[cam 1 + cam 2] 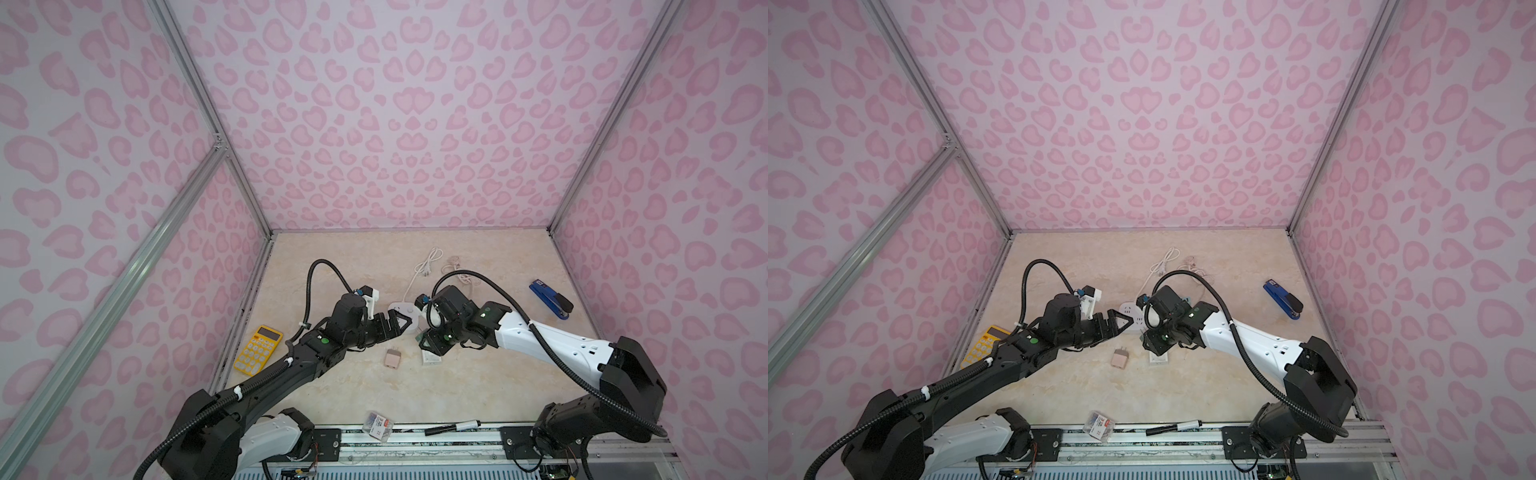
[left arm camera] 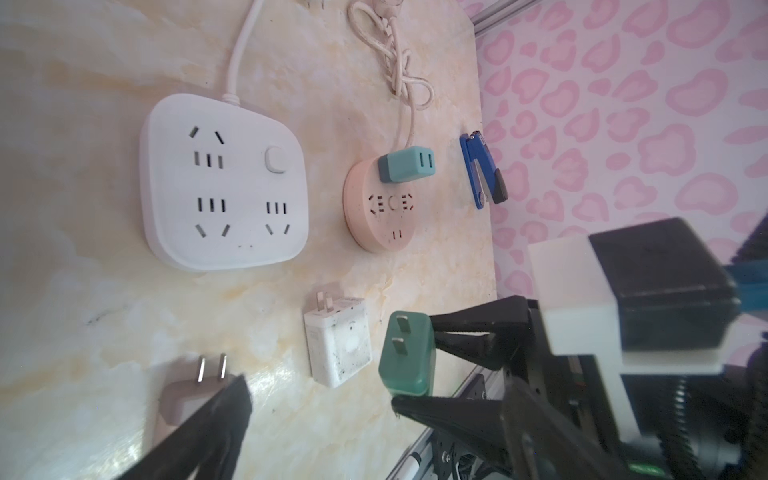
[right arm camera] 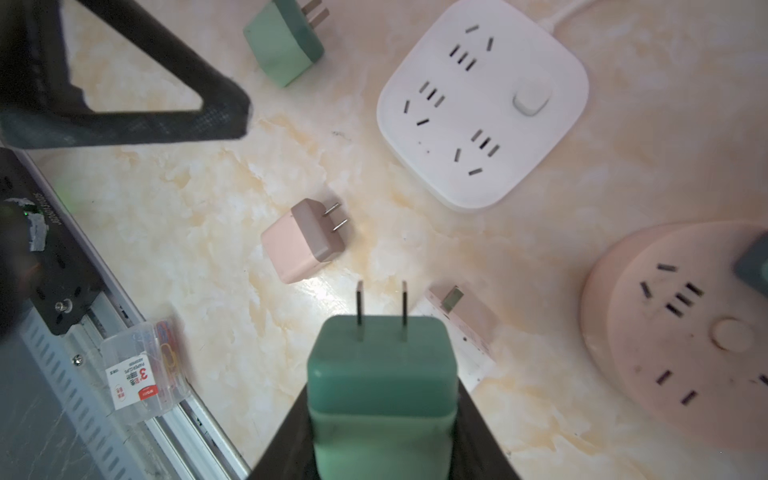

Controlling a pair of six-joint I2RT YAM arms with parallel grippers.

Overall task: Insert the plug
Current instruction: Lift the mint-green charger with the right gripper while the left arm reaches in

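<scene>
Two prongs (image 3: pixel 359 307) lead the way as the right gripper (image 3: pixel 380 415) clamps the green plug (image 3: pixel 380 374) in mid-air, near the white power strip (image 3: pixel 482 104) but not yet over it. The left gripper (image 1: pixel 403 324), jaws spread wide and empty, hovers just by the strip. A clean insertion likely means squaring the prongs to a matching pair of slots (image 3: pixel 484 143), then pressing straight in, with the strip steadied if it slides.

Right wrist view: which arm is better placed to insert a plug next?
Right. The right gripper is shut on a green plug, prongs bare and pointing outward, with the white power strip ahead. The left gripper is open, holding nothing.
</scene>
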